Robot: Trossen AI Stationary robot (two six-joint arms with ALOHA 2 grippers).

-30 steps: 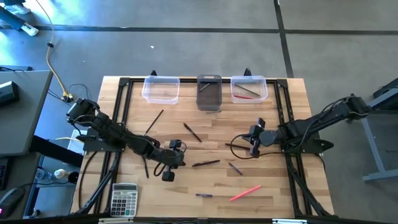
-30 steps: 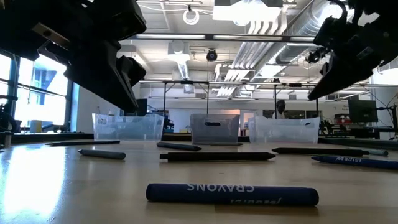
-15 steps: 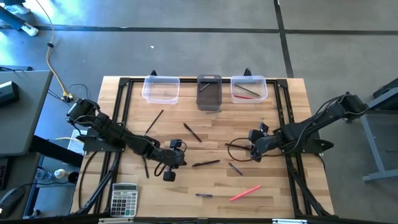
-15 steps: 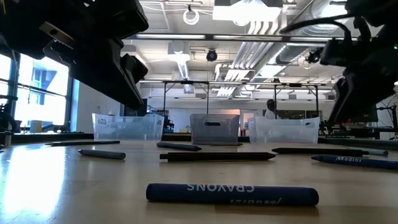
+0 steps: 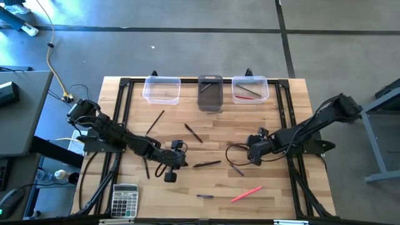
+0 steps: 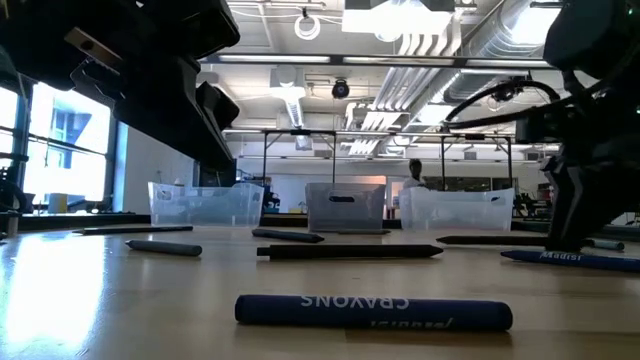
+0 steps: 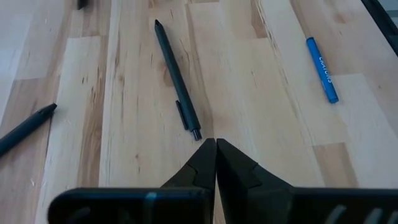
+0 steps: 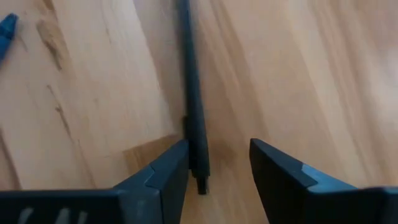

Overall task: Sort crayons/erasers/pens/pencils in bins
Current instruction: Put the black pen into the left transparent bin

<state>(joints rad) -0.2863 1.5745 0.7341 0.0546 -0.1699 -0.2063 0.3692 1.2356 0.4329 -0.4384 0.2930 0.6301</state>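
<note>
Pens, pencils and crayons scattered flat across the desk (image 5: 275, 125); a red one already inside the right clear bin (image 5: 250, 89), beside the smoky bin (image 5: 210, 94) and left clear bin (image 5: 162, 89) at the far edge. Right gripper (image 8: 214, 168) low over the desk, jaws apart, straddling one end of a dark pen (image 8: 191, 93) without clamping it. Left gripper (image 7: 216, 155) near another black pen (image 7: 176, 79), jaws together, empty. Blue crayon (image 6: 373, 311) lying nearest the front.

A short dark-blue paper-wrapped crayon (image 6: 373, 312) lying nearest the low camera bears "CRAYONS" — printed upside down. A thinner blue crayon (image 6: 570, 258) farther right carries smaller lettering — "Madisi".
</note>
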